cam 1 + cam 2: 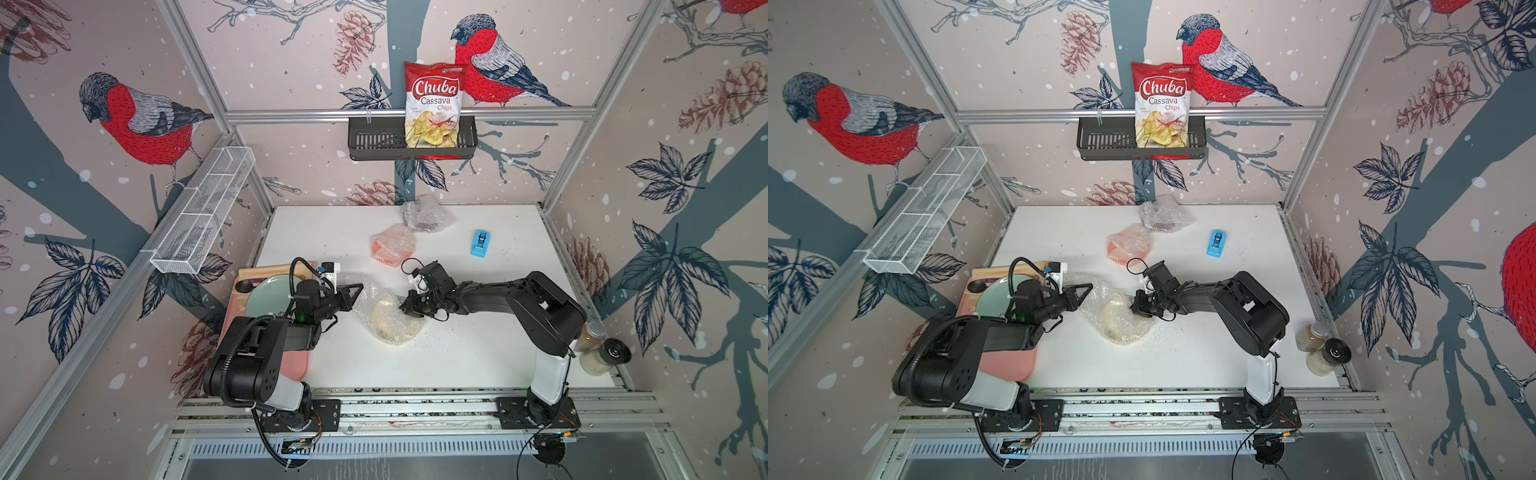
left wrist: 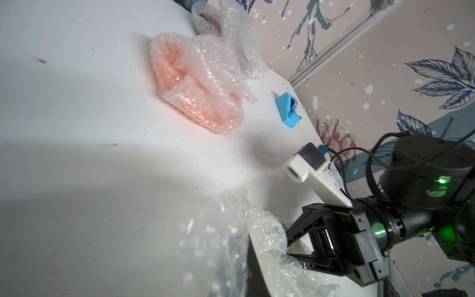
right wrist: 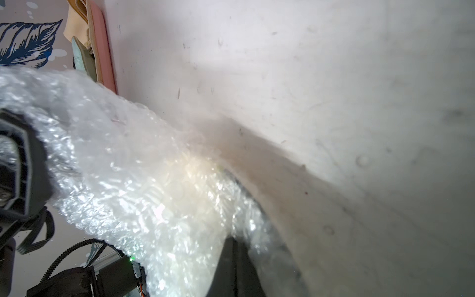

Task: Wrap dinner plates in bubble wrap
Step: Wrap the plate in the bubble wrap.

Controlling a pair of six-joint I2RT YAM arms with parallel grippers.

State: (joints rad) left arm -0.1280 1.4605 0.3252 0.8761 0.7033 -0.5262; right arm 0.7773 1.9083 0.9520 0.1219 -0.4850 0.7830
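A cream dinner plate [image 1: 388, 320] [image 1: 1119, 320] lies mid-table under a crinkly sheet of bubble wrap [image 1: 370, 299] [image 1: 1096, 297]. My left gripper [image 1: 360, 287] [image 1: 1090, 286] is shut on the sheet's left edge. In the left wrist view the wrap [image 2: 221, 244] partly hides its jaws. My right gripper [image 1: 402, 307] [image 1: 1133, 307] [image 3: 235, 246] is shut on the wrap at the plate's right rim, with both dark fingers pressed together. Farther back lie an orange plate [image 1: 392, 245] and a dark red plate [image 1: 428, 214], each bundled in bubble wrap.
A blue tape dispenser [image 1: 480, 243] sits back right. A pale green plate [image 1: 268, 295] rests on a pink tray [image 1: 291, 361] under my left arm. Two jars [image 1: 594, 345] stand at the right edge. A chips bag [image 1: 434, 104] stands in a black wall basket.
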